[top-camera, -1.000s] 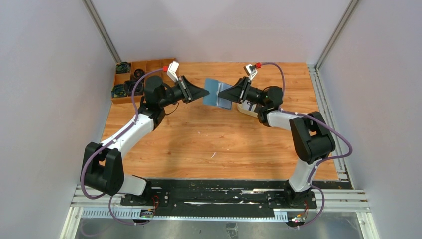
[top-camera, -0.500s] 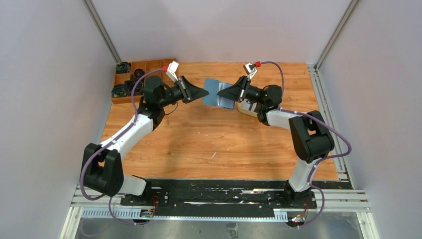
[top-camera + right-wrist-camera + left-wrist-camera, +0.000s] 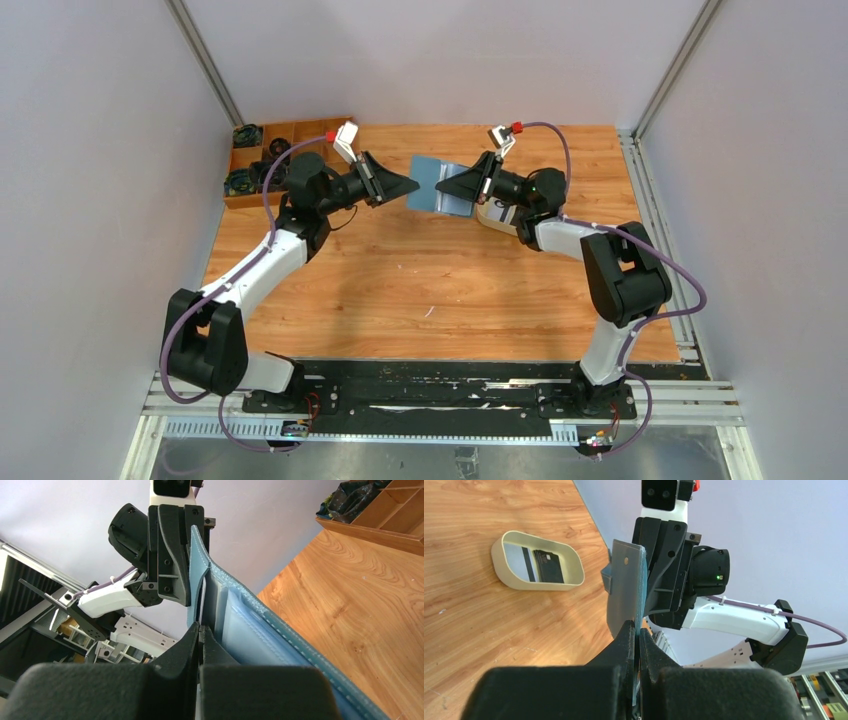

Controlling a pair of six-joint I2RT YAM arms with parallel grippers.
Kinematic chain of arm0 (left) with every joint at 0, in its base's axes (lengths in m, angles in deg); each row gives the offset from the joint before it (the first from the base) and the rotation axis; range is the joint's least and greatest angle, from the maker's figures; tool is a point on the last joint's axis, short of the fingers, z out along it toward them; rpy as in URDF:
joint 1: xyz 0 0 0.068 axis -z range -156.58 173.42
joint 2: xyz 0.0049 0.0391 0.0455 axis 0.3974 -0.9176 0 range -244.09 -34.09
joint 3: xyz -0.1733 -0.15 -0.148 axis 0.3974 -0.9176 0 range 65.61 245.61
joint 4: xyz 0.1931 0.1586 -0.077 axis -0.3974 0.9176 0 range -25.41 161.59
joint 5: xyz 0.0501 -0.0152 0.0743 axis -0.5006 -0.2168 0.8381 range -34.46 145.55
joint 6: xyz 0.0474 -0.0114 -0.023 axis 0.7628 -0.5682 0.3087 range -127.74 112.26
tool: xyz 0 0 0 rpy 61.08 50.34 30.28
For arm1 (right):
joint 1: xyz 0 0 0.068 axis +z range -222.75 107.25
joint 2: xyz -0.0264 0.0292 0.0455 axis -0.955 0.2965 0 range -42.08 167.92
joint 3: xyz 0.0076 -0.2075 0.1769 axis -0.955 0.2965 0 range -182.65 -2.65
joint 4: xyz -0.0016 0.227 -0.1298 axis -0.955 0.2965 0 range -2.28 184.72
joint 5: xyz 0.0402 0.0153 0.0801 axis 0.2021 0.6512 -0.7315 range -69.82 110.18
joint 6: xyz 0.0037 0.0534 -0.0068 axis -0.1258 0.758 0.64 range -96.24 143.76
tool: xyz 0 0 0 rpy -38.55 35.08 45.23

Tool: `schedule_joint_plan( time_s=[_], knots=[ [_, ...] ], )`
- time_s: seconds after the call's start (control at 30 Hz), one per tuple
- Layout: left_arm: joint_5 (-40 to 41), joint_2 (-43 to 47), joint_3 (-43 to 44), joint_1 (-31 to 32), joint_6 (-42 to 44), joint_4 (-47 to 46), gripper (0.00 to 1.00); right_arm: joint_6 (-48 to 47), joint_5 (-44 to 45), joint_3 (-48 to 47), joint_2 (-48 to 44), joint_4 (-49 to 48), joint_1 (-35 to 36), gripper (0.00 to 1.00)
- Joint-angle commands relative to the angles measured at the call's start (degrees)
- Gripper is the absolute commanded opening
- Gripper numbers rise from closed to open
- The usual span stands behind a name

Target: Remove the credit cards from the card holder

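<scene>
The teal-blue card holder (image 3: 437, 186) hangs open in the air over the back of the table, between both grippers. My left gripper (image 3: 413, 184) is shut on its left edge; in the left wrist view the fingers (image 3: 628, 641) pinch the holder (image 3: 625, 592) edge-on. My right gripper (image 3: 449, 187) is shut at the holder's slots. In the right wrist view its fingertips (image 3: 192, 635) meet on a thin white credit card edge (image 3: 204, 597) standing out of the pale striped lining (image 3: 250, 630). Another dark card (image 3: 549, 566) lies in the cream tray (image 3: 506, 575).
The cream oval tray (image 3: 490, 218) sits on the table under my right wrist. A wooden compartment box (image 3: 262, 158) with dark parts stands at the back left corner, also at the right wrist view's top right (image 3: 385, 522). Grey walls close in both sides.
My right gripper has gone from open to shut at the holder's slots and edged slightly left. The left gripper and the holder have stayed put.
</scene>
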Motion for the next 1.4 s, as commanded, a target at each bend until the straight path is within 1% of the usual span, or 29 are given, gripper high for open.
schedule_joint_plan(
  time_s=[0.0,0.17,0.23,0.3,0.4,0.53,0.7,0.9,1.1,1.17,1.23,1.27,1.3,1.33,1.37],
  knots=[
    [-1.98,0.45,-0.89,-0.3,-0.57,-0.5,0.0,-4.02,-0.98,-1.03,-1.63,3.48,1.08,0.0],
    [-2.35,0.68,-1.31,-0.98,-0.91,-0.5,0.1,-9.61,-1.58,0.36,-5.25,10.37,0.33,0.0],
    [-2.4,1.05,-1.49,-1.38,-1.12,-0.5,0.12,-11.35,-1.6,1.06,-6.6,12.68,-0.11,0.0],
    [-2.39,1.25,-1.59,-1.54,-1.1,-0.5,0.11,-12.82,-1.6,1.76,-7.64,14.42,-0.39,0.0],
    [-2.41,1.57,-1.8,-1.82,-1.43,-0.5,0.04,-14.23,-1.56,2.7,-8.84,16.22,-0.54,0.0],
    [-2.47,2.06,-2.03,-2.03,-1.76,-0.5,0.03,-15.21,-1.7,4.02,-9.84,17.34,-1.16,0.0],
    [-2.35,2.37,-2.08,-2.24,-2.15,-0.5,0.0,-16.71,-2.07,5.26,-11.33,19.19,-1.83,0.0],
    [-2.48,2.54,-2.04,-2.46,-2.46,-0.5,0.0,-18.13,-2.54,6.63,-12.97,21.17,-2.59,0.0],
    [-2.56,3.05,-1.88,-3.35,-1.9,-0.19,0.0,-19.3,-2.94,10.1,-15.42,22.98,-5.72,0.0],
    [-2.34,3.23,-1.42,-3.66,-0.02,2.0,0.0,-21.52,-3.13,11.84,-16.7,26.45,-7.43,0.0],
    [-2.09,3.18,-1.03,-3.8,2.21,4.48,0.0,-25.46,-2.73,13.15,-18.9,32.12,-9.26,0.0],
    [-2.04,3.09,-1.06,-3.79,3.33,5.76,0.0,-28.19,-2.14,13.55,-19.66,36.51,-9.8,0.0],
    [-1.81,2.97,-1.06,-3.78,4.32,6.9,0.0,-32.49,-1.2,13.42,-21.42,43.65,-10.73,0.0],
    [-1.72,2.85,-1.3,-3.78,5.29,7.99,0.0,-36.59,0.58,12.72,-22.68,47.87,-11.37,0.0],
    [-1.37,2.61,-1.81,-3.78,6.21,8.9,0.0,-40.66,2.78,11.75,-23.81,56.96,-11.87,0.0]
  ],
)
